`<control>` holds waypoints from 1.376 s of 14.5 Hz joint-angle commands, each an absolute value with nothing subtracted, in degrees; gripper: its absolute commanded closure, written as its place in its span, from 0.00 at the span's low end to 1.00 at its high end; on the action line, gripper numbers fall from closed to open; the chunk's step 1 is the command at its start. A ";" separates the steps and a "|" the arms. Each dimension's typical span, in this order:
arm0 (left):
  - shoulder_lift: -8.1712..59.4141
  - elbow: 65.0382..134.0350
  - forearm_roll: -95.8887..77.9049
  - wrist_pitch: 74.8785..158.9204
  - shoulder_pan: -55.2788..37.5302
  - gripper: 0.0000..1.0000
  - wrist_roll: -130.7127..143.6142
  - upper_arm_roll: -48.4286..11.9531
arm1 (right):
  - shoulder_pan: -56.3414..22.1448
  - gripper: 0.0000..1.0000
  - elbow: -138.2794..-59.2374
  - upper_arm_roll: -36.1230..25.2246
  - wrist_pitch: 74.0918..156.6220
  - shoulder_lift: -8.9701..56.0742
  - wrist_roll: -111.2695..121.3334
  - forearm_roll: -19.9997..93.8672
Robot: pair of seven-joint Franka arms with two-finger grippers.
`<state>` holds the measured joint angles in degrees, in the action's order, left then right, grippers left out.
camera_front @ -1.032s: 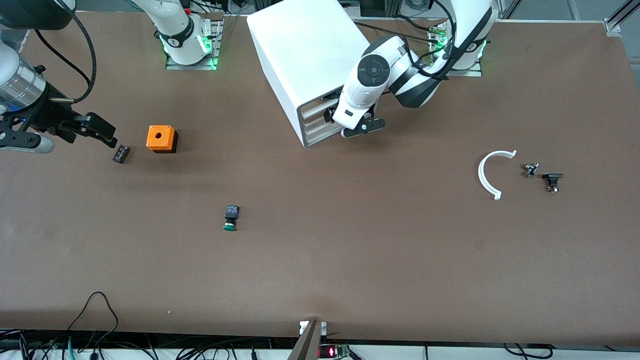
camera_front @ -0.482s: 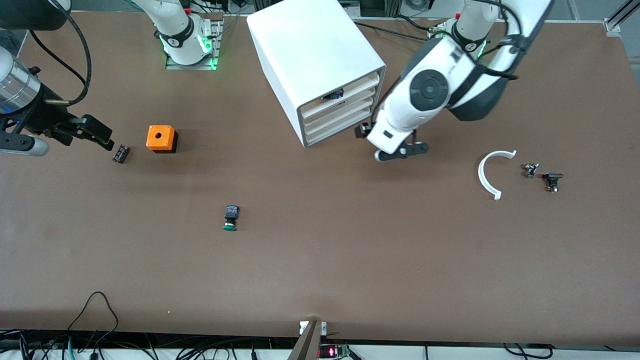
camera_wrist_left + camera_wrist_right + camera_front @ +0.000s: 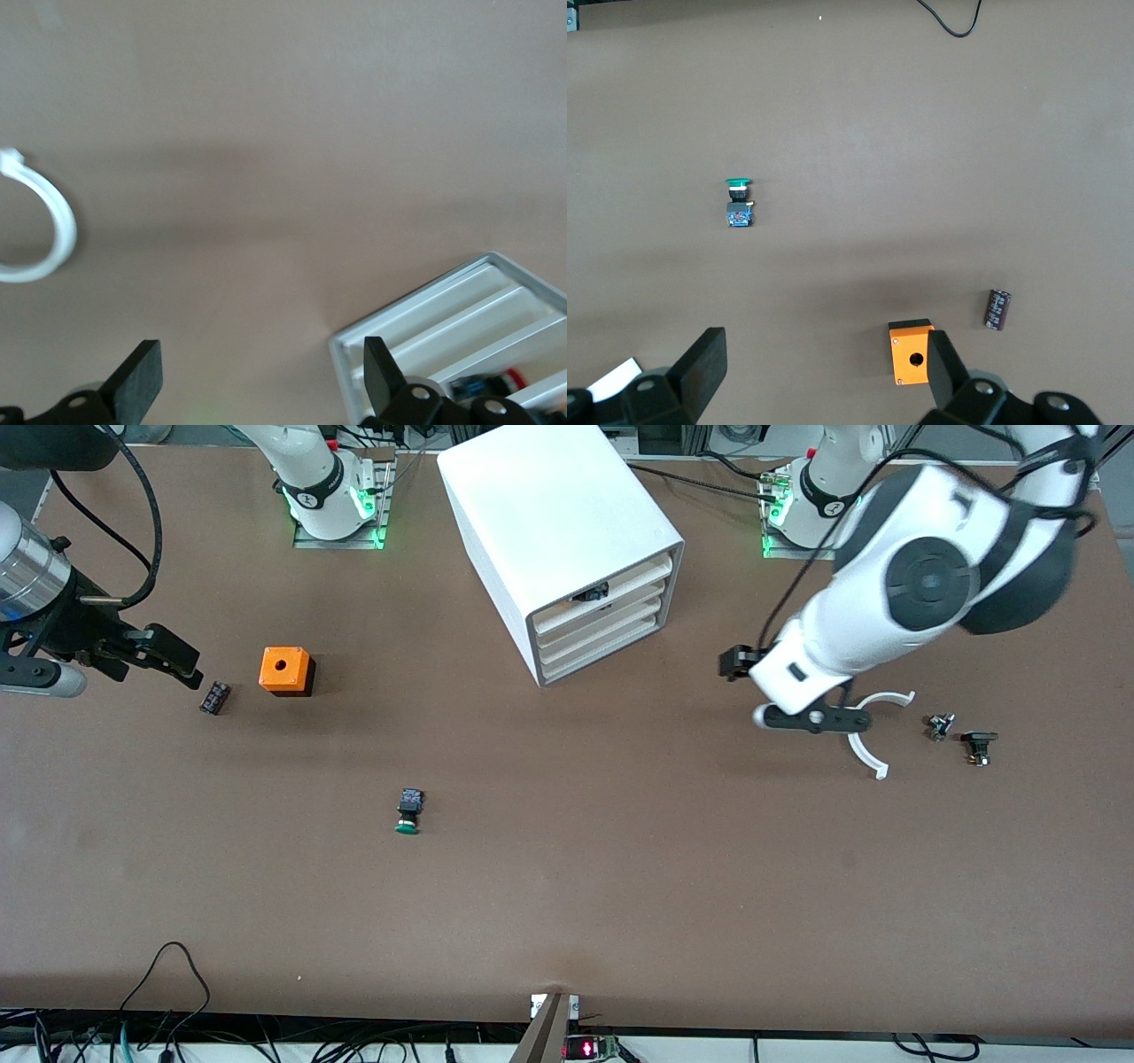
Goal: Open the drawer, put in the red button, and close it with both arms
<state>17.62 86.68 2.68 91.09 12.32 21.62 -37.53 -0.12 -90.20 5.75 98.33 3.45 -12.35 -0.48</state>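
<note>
From what I see, the white drawer cabinet [image 3: 567, 549] at the bench's back edge has its drawers all shut, and the red button [image 3: 507, 379] lies inside it, so opening, loading and the two-arm close look done. My left gripper [image 3: 811, 717] hangs released and empty over the white C-shaped ring [image 3: 873, 731] toward the left arm's end. My right gripper [image 3: 164, 657] waits, also released and empty, above the small dark capacitor [image 3: 214, 697] beside the orange box [image 3: 285, 670].
</note>
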 commanded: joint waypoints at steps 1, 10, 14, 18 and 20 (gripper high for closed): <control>12.58 86.75 3.26 89.74 10.65 0.00 9.79 -29.05 | 0.35 0.00 -88.24 6.33 96.86 4.13 -11.87 -0.97; 0.54 97.28 -0.97 98.06 -3.08 0.00 -13.17 -1.58 | -0.35 0.00 -88.24 6.42 96.77 4.22 -12.04 -1.23; -2.02 100.28 -1.41 101.08 -3.16 0.00 -6.52 -1.23 | -0.53 0.00 -88.24 6.42 96.85 4.22 -12.04 -1.23; -1.76 98.62 -1.41 96.96 -3.08 0.00 -5.19 -1.58 | -1.23 0.00 -88.24 6.59 96.86 4.22 -12.13 -3.60; -1.76 98.26 -0.97 94.93 -2.90 0.00 -5.53 -1.76 | -1.23 0.00 -88.24 6.59 96.86 4.22 -12.04 -3.52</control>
<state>-0.71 98.16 -0.57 97.02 -2.32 -5.90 -2.28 -1.00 -90.05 6.29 98.14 3.45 -12.35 -2.31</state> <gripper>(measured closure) 0.000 0.000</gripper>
